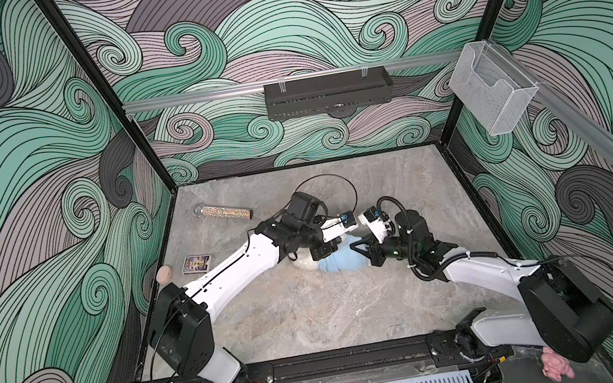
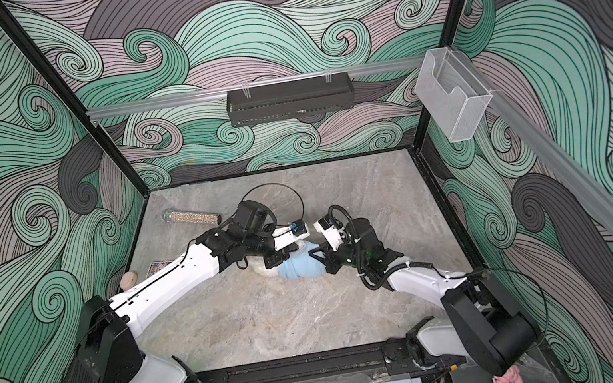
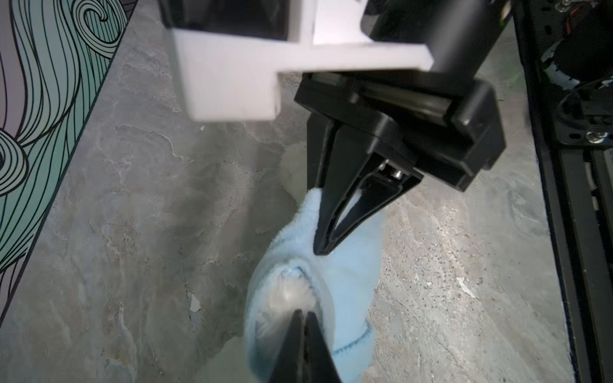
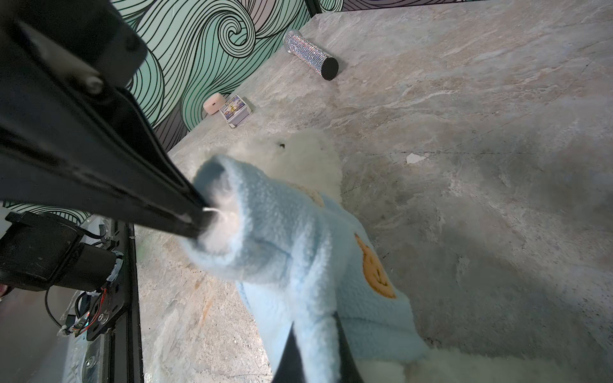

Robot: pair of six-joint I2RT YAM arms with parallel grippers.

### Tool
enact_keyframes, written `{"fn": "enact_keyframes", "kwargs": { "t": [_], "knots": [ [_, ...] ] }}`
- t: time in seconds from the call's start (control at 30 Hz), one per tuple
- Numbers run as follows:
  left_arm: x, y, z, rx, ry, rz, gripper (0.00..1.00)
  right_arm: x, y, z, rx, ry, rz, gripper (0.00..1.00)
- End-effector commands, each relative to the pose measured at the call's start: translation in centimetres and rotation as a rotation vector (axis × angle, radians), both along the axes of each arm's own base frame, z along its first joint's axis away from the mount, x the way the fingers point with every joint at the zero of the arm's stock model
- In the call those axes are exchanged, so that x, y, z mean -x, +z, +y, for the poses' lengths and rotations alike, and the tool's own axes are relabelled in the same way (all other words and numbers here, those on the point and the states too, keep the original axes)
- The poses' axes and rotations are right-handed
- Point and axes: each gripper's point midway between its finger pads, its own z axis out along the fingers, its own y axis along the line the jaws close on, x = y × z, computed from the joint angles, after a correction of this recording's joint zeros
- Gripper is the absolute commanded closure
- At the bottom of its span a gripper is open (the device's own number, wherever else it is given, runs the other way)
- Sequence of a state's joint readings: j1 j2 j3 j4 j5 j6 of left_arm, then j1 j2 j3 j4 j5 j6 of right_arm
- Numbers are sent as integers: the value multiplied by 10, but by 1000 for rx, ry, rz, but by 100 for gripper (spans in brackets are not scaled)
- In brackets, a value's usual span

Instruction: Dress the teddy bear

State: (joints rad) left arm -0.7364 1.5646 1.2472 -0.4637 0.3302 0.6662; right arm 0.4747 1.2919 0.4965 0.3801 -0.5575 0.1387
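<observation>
A fluffy white teddy bear (image 1: 303, 264) is seen lying at the middle of the grey marbled tabletop (image 1: 317, 317), between the two arms, its body already covered by a light blue fleece sweater (image 4: 298, 252). An orange smiley-face patch (image 4: 376, 272) is sewn on the sweater's front; no lettering can be made out on it.

The left gripper (image 3: 303, 318) is shown closed, its tips pushed into the white fur that fills the opening of one sleeve; whether any fur is caught cannot be told. The right gripper (image 3: 323, 248) is clamped on a fold of the blue sweater just beside that sleeve, and the fabric is pulled up between its black fingers (image 4: 341, 348).

Near the tabletop's far left corner a glitter-covered cylinder (image 1: 223, 212) is laid on its side. A small card box (image 1: 197, 264) with a printed picture on its lid is set by the left wall, its print too small to be read, and a pale pink round case (image 1: 163, 273) is placed just beside it.
</observation>
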Motion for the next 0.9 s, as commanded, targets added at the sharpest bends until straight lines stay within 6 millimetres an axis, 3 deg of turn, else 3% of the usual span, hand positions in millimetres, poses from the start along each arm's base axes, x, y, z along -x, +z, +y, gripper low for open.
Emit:
{"fn": "enact_keyframes", "kwargs": {
  "t": [0.0,0.87],
  "knots": [
    [-1,6,-6,-8,-33,-15,90,-1,10,5,-32,22,-39,100],
    [-28,-4,-8,-64,28,-74,72,-2,7,7,-38,24,-24,100]
  ]
}}
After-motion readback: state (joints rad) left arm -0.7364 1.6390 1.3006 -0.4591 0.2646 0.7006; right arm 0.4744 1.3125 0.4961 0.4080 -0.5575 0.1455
